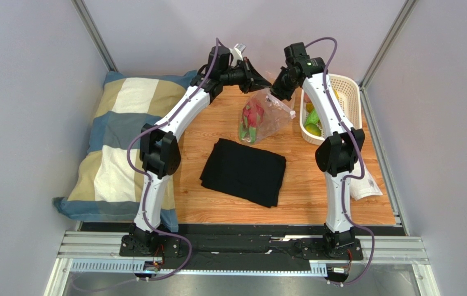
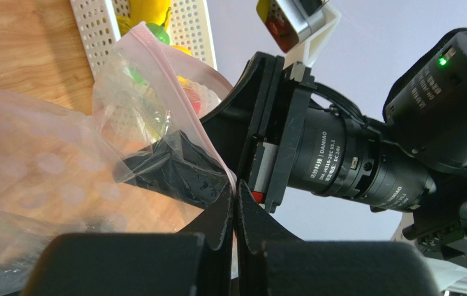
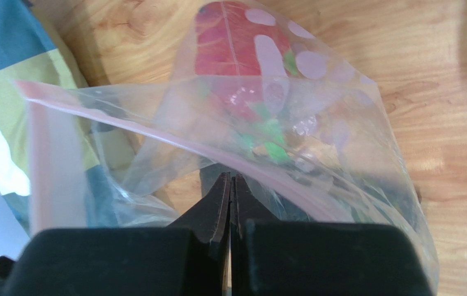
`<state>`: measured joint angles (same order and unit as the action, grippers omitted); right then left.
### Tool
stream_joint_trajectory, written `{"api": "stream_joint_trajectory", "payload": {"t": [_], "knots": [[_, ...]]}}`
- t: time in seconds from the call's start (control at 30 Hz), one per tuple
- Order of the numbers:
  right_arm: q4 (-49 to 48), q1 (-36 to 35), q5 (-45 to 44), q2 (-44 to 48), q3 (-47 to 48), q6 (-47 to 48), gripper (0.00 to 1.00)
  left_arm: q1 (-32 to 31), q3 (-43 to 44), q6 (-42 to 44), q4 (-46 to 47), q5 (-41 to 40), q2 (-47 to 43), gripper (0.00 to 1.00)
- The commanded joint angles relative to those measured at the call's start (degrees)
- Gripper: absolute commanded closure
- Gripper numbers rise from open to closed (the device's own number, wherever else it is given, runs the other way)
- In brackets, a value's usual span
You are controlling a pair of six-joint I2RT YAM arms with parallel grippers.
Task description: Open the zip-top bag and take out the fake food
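The clear zip-top bag hangs between both grippers above the back of the wooden table, its mouth parted. My left gripper is shut on the pinkish zip strip of one lip. My right gripper is shut with nothing in it, its fingers reaching into the bag's open mouth. Fake food shows through the bag: a pink-red spiky fruit with green pieces beside it, also seen from above as the fruit. In the top view the left gripper and right gripper nearly meet.
A white perforated basket at the back right holds yellow and green plastic food; its wall shows behind the bag. A folded black cloth lies mid-table. A checked pillow fills the left side. The right arm's wrist is close to my left fingers.
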<state>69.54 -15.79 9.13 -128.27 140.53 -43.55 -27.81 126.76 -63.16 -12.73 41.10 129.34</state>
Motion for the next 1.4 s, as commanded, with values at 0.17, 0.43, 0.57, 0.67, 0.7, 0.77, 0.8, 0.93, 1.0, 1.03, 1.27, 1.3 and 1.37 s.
{"api": "stream_joint_trajectory", "payload": {"t": [0.17,0.43,0.57,0.67,0.7,0.77,0.8,0.93,1.0,1.03,1.27,1.3,1.37], "knots": [[-8.4,-1.4,-1.7,10.6,-17.0,-6.9,1.0,-0.3,1.6,-1.1,1.7,0.5,-3.0,1.0],[-18.4,-1.1,5.4,14.1,-26.9,3.6,0.99,1.1,5.8,-3.6,2.4,0.7,-0.8,1.0],[-18.3,-0.9,10.5,9.3,-24.6,7.8,0.93,1.1,6.0,-7.1,5.6,0.7,0.3,1.0],[-18.6,-1.0,11.6,5.3,-22.1,9.9,0.82,1.1,7.9,-9.7,7.6,0.5,2.0,1.0],[-19.3,-1.1,11.8,3.7,-21.8,10.1,0.79,1.1,8.5,-10.8,8.0,0.5,2.5,1.0],[-19.4,-1.1,11.9,2.1,-19.9,10.5,0.73,1.2,9.2,-12.5,10.2,0.5,3.5,1.0],[-19.8,-1.1,12.4,1.3,-19.2,10.7,0.72,1.2,9.3,-13.2,10.5,0.4,3.7,1.0],[-20.8,-1.1,13.8,-1.8,-18.6,10.6,0.68,1.4,8.5,-10.9,8.3,0.2,3.1,1.0],[-22.2,-1.3,14.2,-2.1,-20.3,10.2,0.65,1.7,5.6,-9.3,8.0,-0.3,2.0,1.0],[-22.5,-1.4,13.8,-2.1,-20.9,10.2,0.62,1.7,4.6,-8.9,7.9,-0.5,0.8,1.0],[-26.2,-2.1,13.8,-3.7,-24.3,8.7,0.5,2.0,1.2,-7.3,7.3,-0.4,-0.6,1.0],[-26.7,-2.3,14.0,-3.8,-24.5,8.7,0.5,1.9,0.9,-7.2,7.1,-0.4,-0.9,1.0],[-27.7,-2.4,13.9,-4.1,-25.3,8.7,0.49,1.7,0.1,-7.1,7.5,-0.3,-1.3,1.0]]}}
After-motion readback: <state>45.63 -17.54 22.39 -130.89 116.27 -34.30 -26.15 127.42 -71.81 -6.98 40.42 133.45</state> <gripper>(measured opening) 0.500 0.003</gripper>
